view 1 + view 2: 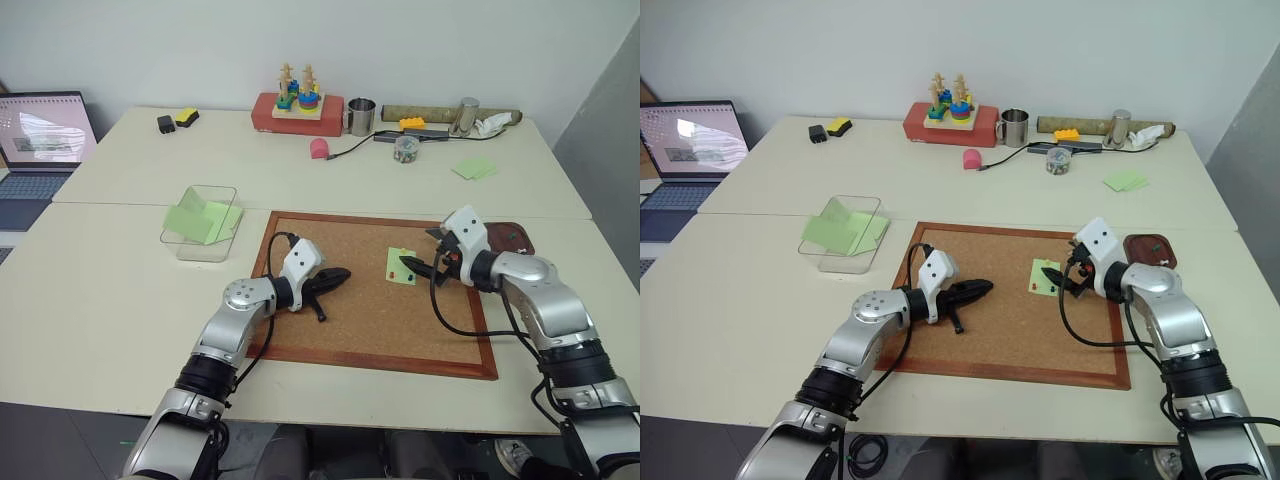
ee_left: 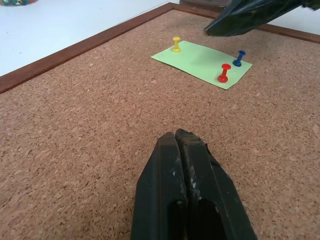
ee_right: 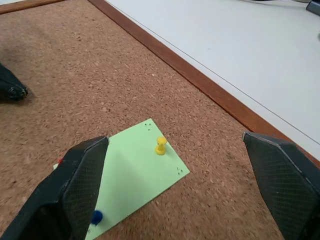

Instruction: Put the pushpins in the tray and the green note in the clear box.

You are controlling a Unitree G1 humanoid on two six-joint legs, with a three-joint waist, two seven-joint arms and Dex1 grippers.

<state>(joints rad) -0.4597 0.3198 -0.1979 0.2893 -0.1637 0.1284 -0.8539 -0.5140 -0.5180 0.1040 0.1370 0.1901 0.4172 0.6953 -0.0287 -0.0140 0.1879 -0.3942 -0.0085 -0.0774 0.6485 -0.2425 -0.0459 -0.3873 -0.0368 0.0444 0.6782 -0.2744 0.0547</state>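
Note:
The green note (image 2: 202,63) lies flat on the corkboard, pinned by three pushpins: yellow (image 2: 176,43), red (image 2: 224,73) and blue (image 2: 239,58). My right gripper (image 1: 418,250) hovers open just above the note's right side, its fingers (image 3: 82,175) straddling the yellow pushpin (image 3: 160,145). My left gripper (image 1: 335,278) is shut and holds nothing, low over the board's left half and pointing toward the note. The tray (image 1: 515,238), a small dark reddish dish, sits just off the board's right corner. The clear box (image 1: 200,222) stands left of the board with green paper inside.
The wood-framed corkboard (image 1: 340,340) covers the near table centre. A laptop is off the table's left edge; at the far edge are a stacking toy on a red box (image 1: 297,105), a metal cup (image 1: 361,116), a jar of pins (image 1: 406,149) and loose green notes (image 1: 474,167).

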